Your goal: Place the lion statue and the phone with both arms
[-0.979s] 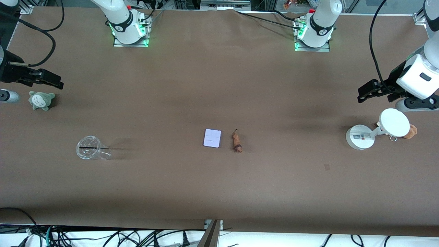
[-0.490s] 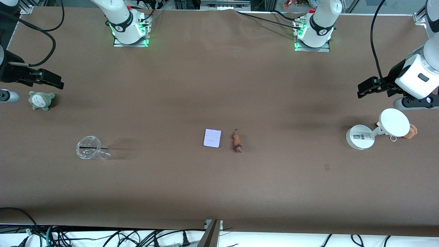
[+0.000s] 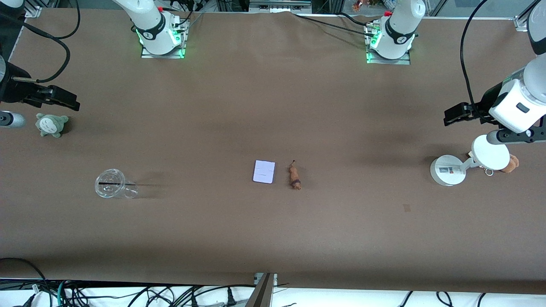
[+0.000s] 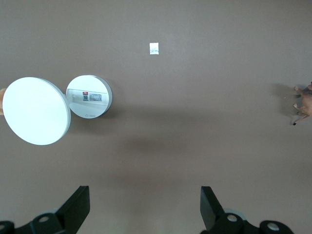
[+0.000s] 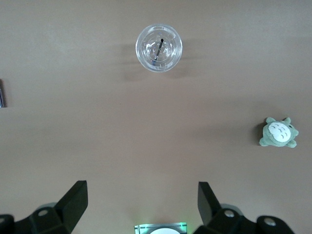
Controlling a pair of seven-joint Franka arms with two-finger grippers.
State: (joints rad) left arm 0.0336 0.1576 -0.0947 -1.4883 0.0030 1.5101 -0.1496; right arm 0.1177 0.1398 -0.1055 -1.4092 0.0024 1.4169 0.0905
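Flat pale lavender phone (image 3: 264, 171) and small orange-brown lion statue (image 3: 294, 177) apparently lie placed mid-table; left gripper (image 3: 453, 116) and right gripper (image 3: 64, 100) hang open, empty, likely needing only parking.

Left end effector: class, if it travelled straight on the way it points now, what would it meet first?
Probably bare table. The left end effector, open, faces straight down beside the white stand, with nothing between its fingers; height is unclear.
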